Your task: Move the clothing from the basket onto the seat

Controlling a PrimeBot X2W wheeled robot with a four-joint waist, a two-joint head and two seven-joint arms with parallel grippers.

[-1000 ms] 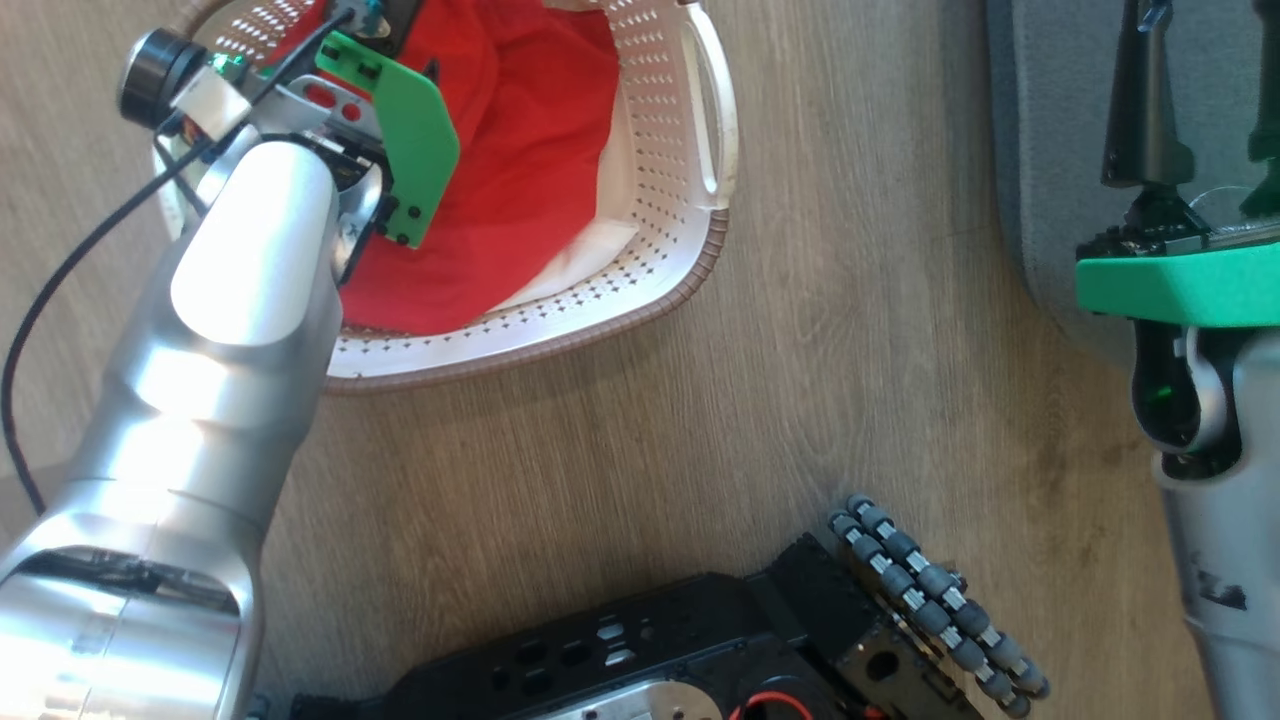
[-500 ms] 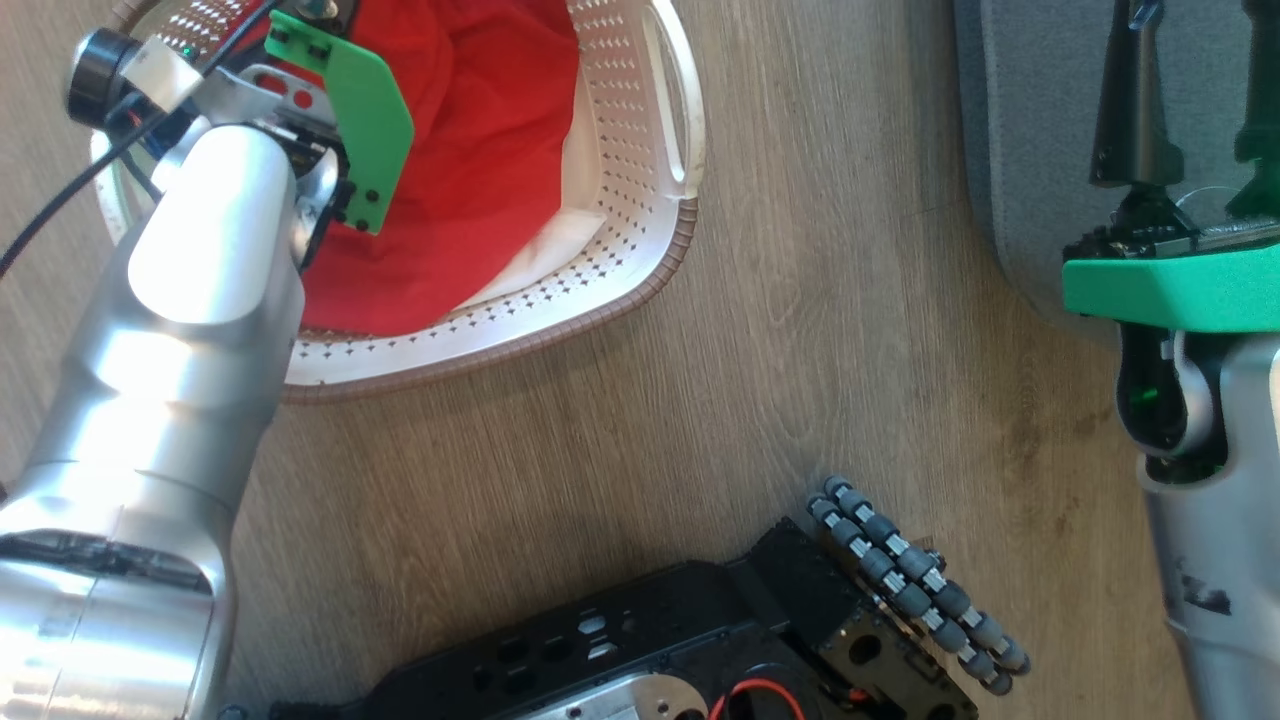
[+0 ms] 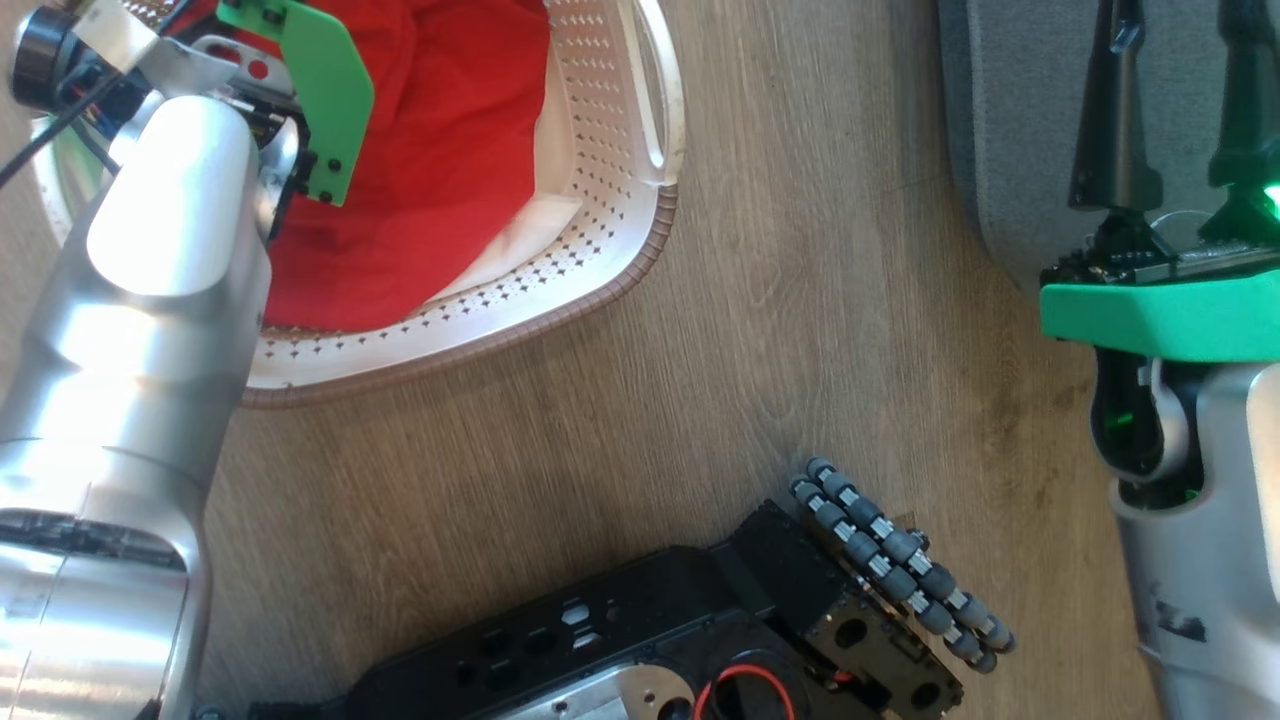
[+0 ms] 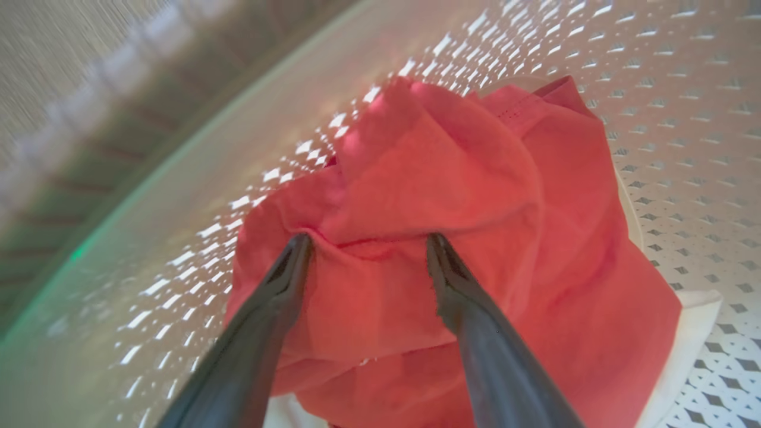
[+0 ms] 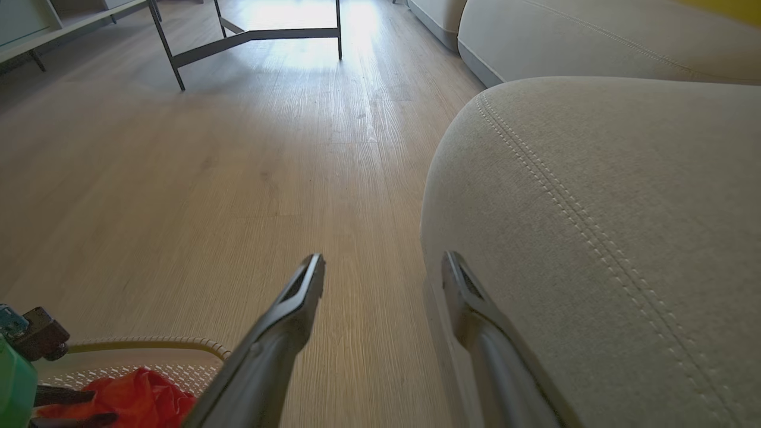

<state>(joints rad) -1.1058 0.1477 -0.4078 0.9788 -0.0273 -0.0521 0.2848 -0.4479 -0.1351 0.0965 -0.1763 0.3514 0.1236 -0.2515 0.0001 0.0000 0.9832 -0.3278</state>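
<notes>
- The left gripper (image 4: 368,238) stands inside the basket (image 4: 684,89), its two fingers spread wide apart.
- Both of its fingertips (image 4: 300,244) meet the clothing (image 4: 452,178), tucked just under a raised fold. A hump of red cloth lies between them, but the fingers are not closed on it.
- The clothing lies bunched directly ahead of and below this gripper. It runs further to the gripper's right, where a white part shows at its edge.
- The basket's perforated wall curves round beyond the cloth and to both sides of the fingers.
- The right gripper (image 5: 383,258) is wide open too, with nothing between its fingers.
- The seat (image 5: 594,208) is just to that gripper's right. Its rounded, stitched edge lies beside and under the right finger; whether they touch I cannot tell.
- Wooden floor (image 5: 238,178) stretches ahead of and left of the right gripper, with a dark table frame (image 5: 250,38) far ahead.
- Low at the right gripper's left, the basket rim and a bit of red cloth show, well apart from the seat.
- In the head view the robot's black base (image 3: 700,640) sits on the floor between the two arms.
</notes>
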